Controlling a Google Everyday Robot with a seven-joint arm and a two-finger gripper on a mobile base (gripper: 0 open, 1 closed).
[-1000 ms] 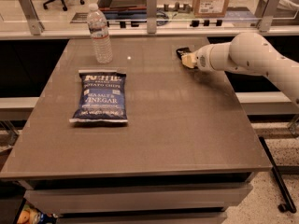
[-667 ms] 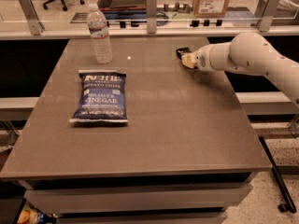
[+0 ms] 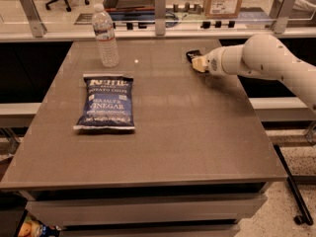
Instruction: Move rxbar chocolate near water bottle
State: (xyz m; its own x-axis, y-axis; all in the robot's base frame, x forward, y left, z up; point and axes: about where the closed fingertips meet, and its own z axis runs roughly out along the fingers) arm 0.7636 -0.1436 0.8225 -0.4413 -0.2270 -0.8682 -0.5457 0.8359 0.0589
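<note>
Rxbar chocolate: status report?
Gripper at rxbar chocolate, far right of view. Water bottle upright, far left. Kettle chip bag off the direct line.

One each: water bottle (image 3: 105,36), chip bag (image 3: 106,103), rxbar chocolate (image 3: 192,55), gripper (image 3: 198,63) at it

The water bottle (image 3: 105,36) stands upright on the bench (image 3: 163,132) near its far edge. It is clear ribbed plastic with a white cap on and a white-and-red label band around its upper body.

The rxbar chocolate (image 3: 193,55) is a small, dark, flat wrapper. It is well apart from the water bottle, to the bottle's right in the camera view and only slightly nearer the camera. Only part of it shows, because the end effector (image 3: 199,63) sits right against its near side. Whether the bar rests flat on the bench or is lifted cannot be told.
</note>
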